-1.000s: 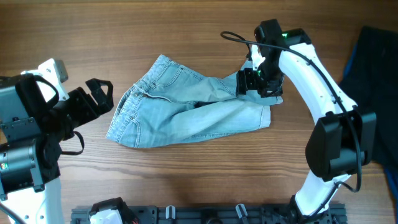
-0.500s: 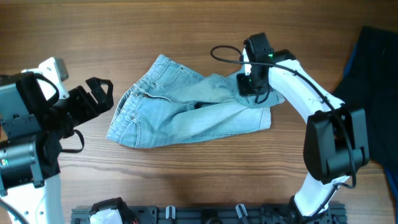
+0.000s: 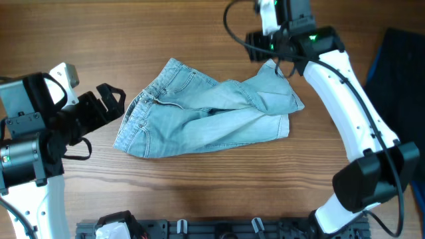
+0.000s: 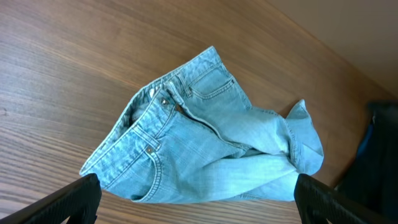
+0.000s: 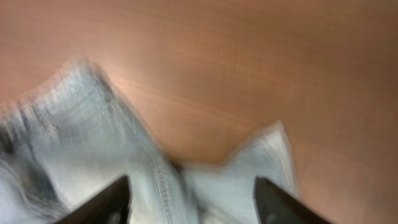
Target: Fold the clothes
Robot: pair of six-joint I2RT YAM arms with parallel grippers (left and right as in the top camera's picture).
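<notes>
You're looking at a wood-grain desk (image 3: 199, 26), its grain running from left to right. At its right edge lies a dark navy cloth (image 3: 405, 79), with a bright blue border (image 3: 377, 60) on the side facing the desk's middle. Along the near edge you'll see a black rail (image 3: 212, 230) with small fittings, and a white-and-black piece (image 3: 109, 229) sits near the rail's left end, too small to make out.

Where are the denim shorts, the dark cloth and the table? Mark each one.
denim shorts (image 3: 199, 123): overhead view, on the seat fabric.
dark cloth (image 3: 405, 73): overhead view, its visible middle.
table (image 3: 199, 192): overhead view, bare wood below the shorts.
</notes>
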